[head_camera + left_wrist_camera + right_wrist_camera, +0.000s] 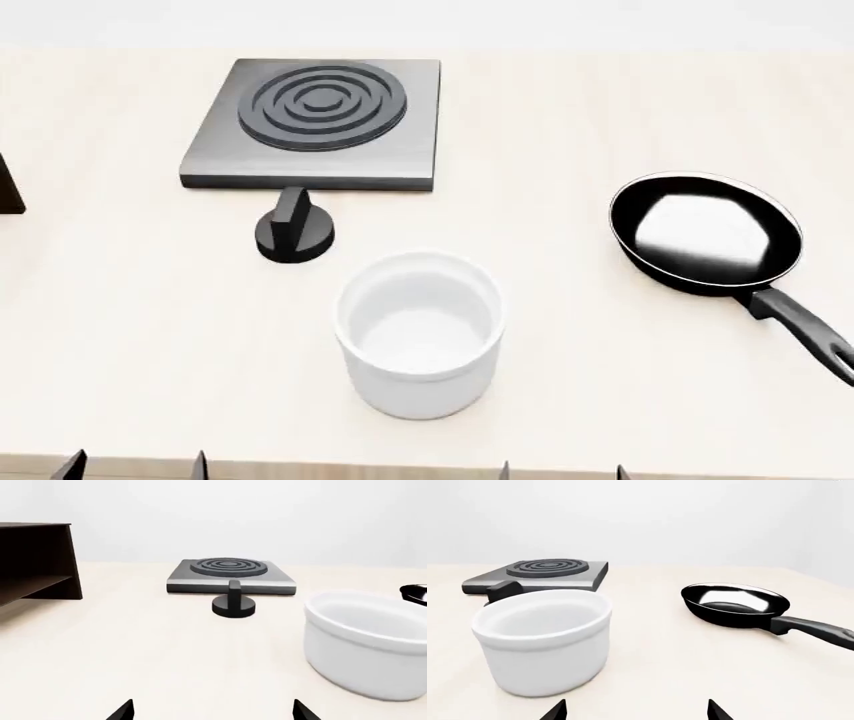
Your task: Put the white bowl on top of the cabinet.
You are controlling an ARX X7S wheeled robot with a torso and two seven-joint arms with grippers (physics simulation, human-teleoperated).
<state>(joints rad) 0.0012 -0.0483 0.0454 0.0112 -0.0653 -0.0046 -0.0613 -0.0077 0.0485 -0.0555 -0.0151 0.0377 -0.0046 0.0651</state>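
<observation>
The white bowl (420, 333) stands upright and empty on the pale table, near its front edge. It also shows in the left wrist view (367, 642) and the right wrist view (544, 640). The dark brown cabinet (33, 562) stands at the far left, with only a sliver at the head view's left edge (7, 190). My left gripper (134, 467) is open and empty, near the front edge, left of the bowl. My right gripper (561, 472) is open and empty, near the front edge, right of the bowl. Only the fingertips show.
A grey square stove plate (318, 120) with black coil rings lies at the back, with a black knob (296, 230) in front of it. A black frying pan (707, 235) lies to the right, its handle pointing to the front right.
</observation>
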